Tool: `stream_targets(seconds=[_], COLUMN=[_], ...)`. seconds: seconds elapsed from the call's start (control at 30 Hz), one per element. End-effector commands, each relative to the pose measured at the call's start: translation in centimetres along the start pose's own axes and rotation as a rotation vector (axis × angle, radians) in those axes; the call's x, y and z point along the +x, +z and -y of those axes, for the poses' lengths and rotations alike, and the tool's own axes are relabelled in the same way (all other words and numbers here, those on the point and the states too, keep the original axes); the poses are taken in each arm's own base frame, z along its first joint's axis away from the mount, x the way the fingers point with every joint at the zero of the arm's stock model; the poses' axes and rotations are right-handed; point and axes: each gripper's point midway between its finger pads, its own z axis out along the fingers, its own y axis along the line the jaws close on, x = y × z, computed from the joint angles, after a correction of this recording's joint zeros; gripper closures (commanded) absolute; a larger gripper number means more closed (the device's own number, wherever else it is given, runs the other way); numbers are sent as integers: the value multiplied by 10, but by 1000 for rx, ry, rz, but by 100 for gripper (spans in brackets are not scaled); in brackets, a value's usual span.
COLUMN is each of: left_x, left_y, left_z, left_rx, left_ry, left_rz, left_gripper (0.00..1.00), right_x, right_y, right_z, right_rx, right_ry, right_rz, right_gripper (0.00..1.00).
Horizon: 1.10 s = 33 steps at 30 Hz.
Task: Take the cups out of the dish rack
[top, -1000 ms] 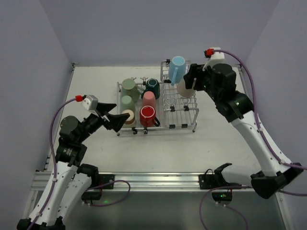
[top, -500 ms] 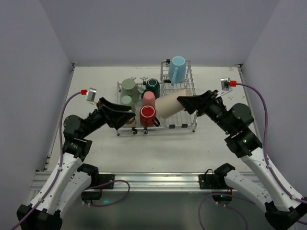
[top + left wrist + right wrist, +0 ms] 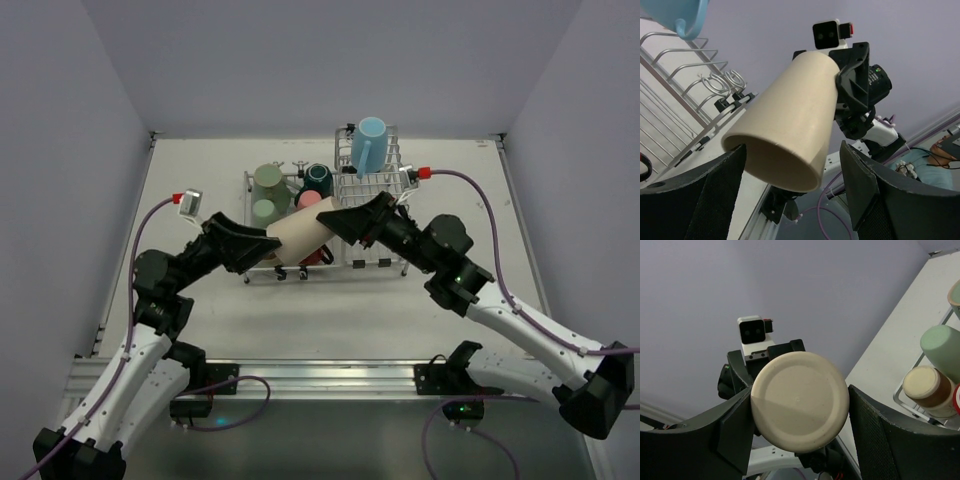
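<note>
My right gripper is shut on a beige cup and holds it sideways in the air over the dish rack. The cup's flat base faces the right wrist camera. Its open mouth points at my left gripper, which is open with a finger on each side of the rim. A light blue cup hangs on the raised section. Sage green cups, a dark teal cup, a pink cup and a partly hidden red cup sit in the low section.
A tan cup with a cream base lies in the rack beside a sage green one. The rack's upright prongs stand just behind the held cup. Purple walls close in the white table at the back and both sides.
My right arm lifted the beige cup off the raised section and swung it left over the rack. My left gripper rose and came around the cup's mouth.
</note>
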Motion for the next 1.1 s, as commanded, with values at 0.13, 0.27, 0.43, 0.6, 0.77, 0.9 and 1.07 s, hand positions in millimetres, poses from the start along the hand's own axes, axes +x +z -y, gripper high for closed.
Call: stream_targets(seconds=[0.13,0.27,0.43,0.6,0.77,0.9,1.07], left_x=[-5,-12,-28,-77,-131,-162,-182], left_y=[2,5,7,3,-12,-33,-56], left_z=[19,18,16,6,-51,-99,-163], left_rx=[57,53,13,-221,-711,-1062,-1333], left_ry=[1,25,100,255,417,532,511], left_rz=[2,29,97,255,259,187,47], left_gripper=[38,52,92,100,100,100,100], right_x=[-5,13,39,52,55,59,64], right_y=[25,35,50,51,31,13,-7], right_z=[-21,-13,-1,19,38,56,58], right_rx=[-86,-96,-77,-6,107,191,227], right_ry=[28,65,105,85,-12,-73,-171], right_rz=[56,9,-57,-82,-110,-124,-196], right_gripper=[94,93,87,1,1,1,1])
